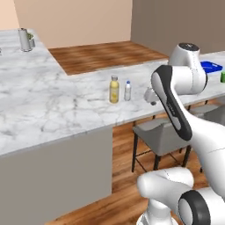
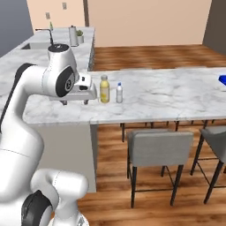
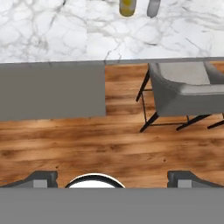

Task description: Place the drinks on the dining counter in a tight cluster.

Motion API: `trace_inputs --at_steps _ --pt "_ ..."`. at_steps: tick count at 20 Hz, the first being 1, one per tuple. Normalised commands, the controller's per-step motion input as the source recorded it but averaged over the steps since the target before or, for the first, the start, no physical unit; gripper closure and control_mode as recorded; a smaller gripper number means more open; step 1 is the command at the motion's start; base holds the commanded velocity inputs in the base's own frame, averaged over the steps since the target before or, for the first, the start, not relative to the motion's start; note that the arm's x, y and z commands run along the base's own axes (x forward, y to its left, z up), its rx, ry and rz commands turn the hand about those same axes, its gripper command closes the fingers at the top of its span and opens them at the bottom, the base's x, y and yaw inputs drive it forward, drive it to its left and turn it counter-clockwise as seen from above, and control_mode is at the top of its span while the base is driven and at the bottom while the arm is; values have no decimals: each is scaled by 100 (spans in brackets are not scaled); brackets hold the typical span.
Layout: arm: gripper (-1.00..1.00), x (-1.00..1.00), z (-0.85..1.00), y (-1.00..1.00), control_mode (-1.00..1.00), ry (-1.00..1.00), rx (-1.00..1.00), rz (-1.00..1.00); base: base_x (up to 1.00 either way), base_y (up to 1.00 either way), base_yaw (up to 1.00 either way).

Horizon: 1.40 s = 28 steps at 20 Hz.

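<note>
Two drinks stand upright side by side, a small gap apart, on the dining counter (image 1: 61, 110) (image 2: 167, 97) (image 3: 52, 30): a yellow juice bottle (image 1: 114, 89) (image 2: 104, 89) (image 3: 127, 8) and a clear bottle with a blue cap (image 1: 128, 91) (image 2: 119, 93) (image 3: 153, 8). My gripper (image 1: 151, 100) (image 2: 75, 103) (image 3: 112, 179) hangs on the near side of them, by the counter's front edge, pointing down. It is open, with nothing between the fingers.
Grey stools (image 1: 160, 136) (image 2: 161, 148) (image 3: 183, 87) stand under the counter's overhang on the wood floor. A paper towel roll (image 1: 25, 39) (image 2: 73, 36) sits on the far marble top. A blue thing (image 1: 211, 67) (image 2: 222, 79) lies toward the counter's right end.
</note>
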Motion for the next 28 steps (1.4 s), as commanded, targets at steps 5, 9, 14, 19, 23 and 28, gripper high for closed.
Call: trace_inputs --at_steps 5,9,14,19,23,28 --pt "-100 0 0 0 100 0 0 0 -26 100 -25" --pt "-100 0 0 0 100 0 0 0 -30 100 -24" --pt "-100 0 0 0 100 0 0 0 -72 100 -19" --pt "-100 0 0 0 100 0 0 0 -78 100 -7" --pt "-100 0 0 0 100 0 0 0 -62 100 0" --pt "-100 0 0 0 100 0 0 0 -29 100 -3"
